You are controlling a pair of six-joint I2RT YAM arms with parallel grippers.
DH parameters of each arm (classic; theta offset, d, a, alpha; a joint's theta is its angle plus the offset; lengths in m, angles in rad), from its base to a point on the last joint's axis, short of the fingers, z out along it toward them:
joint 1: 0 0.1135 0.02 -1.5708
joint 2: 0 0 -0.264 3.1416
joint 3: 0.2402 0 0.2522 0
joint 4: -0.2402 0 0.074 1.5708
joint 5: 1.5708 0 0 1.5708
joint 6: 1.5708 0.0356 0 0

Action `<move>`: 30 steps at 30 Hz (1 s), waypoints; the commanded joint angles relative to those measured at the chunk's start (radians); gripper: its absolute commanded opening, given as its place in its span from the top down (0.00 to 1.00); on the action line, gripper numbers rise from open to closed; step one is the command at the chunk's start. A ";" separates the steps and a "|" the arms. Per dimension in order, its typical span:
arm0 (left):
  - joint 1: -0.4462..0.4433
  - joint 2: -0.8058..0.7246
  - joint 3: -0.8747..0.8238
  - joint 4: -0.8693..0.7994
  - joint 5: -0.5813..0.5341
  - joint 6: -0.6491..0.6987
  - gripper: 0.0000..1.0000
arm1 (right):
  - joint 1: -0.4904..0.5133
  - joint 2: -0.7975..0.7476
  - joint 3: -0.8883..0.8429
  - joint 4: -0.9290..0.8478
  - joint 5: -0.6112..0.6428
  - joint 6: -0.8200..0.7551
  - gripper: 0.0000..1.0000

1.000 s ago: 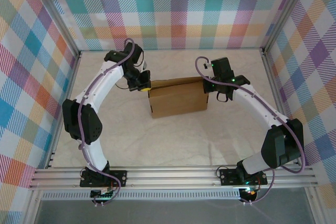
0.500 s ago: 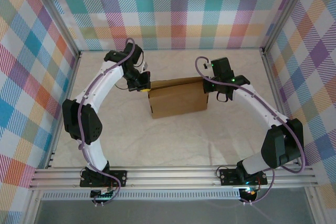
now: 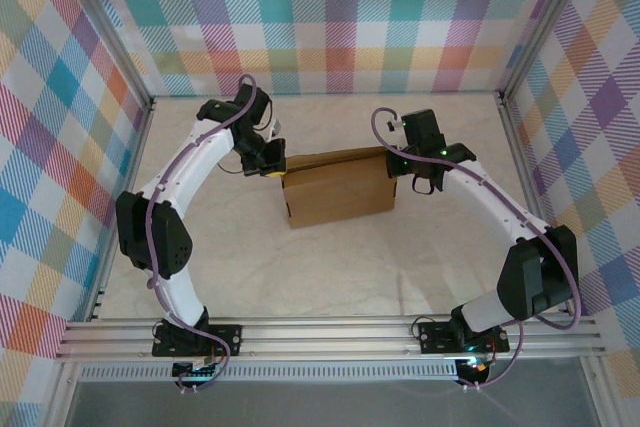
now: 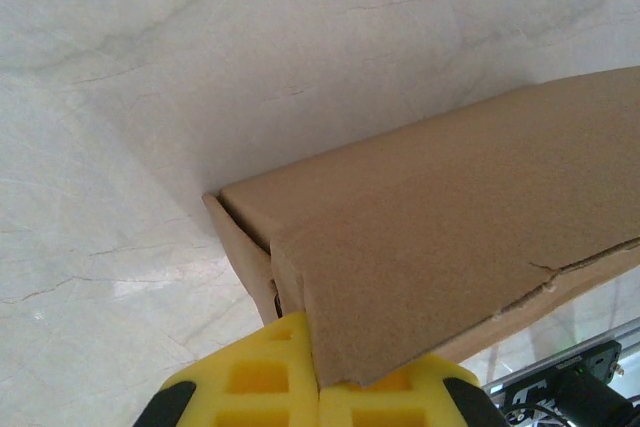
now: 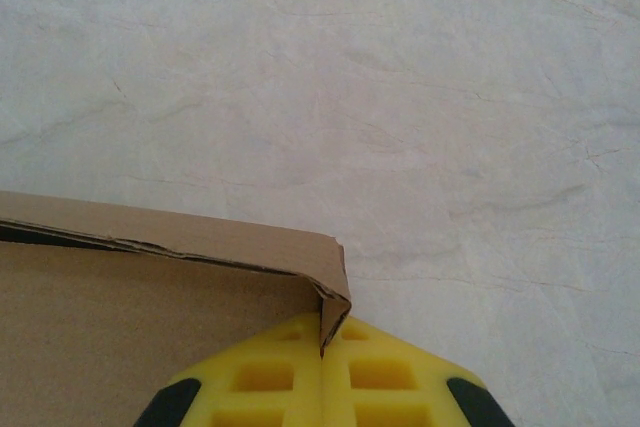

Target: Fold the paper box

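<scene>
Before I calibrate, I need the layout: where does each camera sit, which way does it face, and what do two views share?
Top external: above and behind the bases, looking down at the table; both arms whole, the paper box between the left end effector and right end effector.
Left wrist: on the left arm, looking along its shut yellow fingers at a box corner.
Right wrist: on the right arm, looking along its shut yellow fingers at another box corner.
Shared: both wrist views show the box and table.
</scene>
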 commanded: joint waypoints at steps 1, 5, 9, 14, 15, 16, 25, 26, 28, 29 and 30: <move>-0.016 0.025 -0.029 -0.062 0.059 -0.025 1.00 | 0.028 0.038 -0.019 -0.130 -0.090 0.015 1.00; -0.016 0.025 -0.012 -0.031 0.123 -0.055 1.00 | 0.028 0.036 -0.021 -0.129 -0.093 0.017 1.00; -0.016 0.026 -0.039 0.013 0.155 -0.084 1.00 | 0.028 0.030 -0.029 -0.124 -0.092 0.020 1.00; -0.021 0.031 -0.094 0.049 0.166 -0.097 1.00 | 0.028 0.030 -0.032 -0.128 -0.094 0.020 1.00; -0.021 0.028 -0.102 0.054 0.162 -0.096 1.00 | 0.028 0.029 -0.030 -0.128 -0.094 0.020 1.00; -0.021 0.025 -0.110 0.056 0.155 -0.095 1.00 | 0.029 0.029 -0.032 -0.128 -0.092 0.018 1.00; -0.021 -0.010 -0.091 0.069 0.127 -0.075 1.00 | 0.028 0.003 -0.058 -0.071 -0.086 0.034 1.00; -0.022 -0.009 -0.078 0.069 0.127 -0.075 1.00 | 0.028 -0.009 -0.070 -0.042 -0.094 0.034 1.00; -0.022 -0.006 -0.058 0.068 0.130 -0.067 1.00 | 0.028 -0.041 -0.111 0.027 -0.102 0.035 1.00; -0.024 -0.005 -0.056 0.069 0.127 -0.065 1.00 | 0.028 -0.053 -0.135 0.064 -0.103 0.034 1.00; -0.025 -0.004 -0.056 0.072 0.126 -0.065 1.00 | 0.028 -0.068 -0.162 0.103 -0.106 0.033 1.00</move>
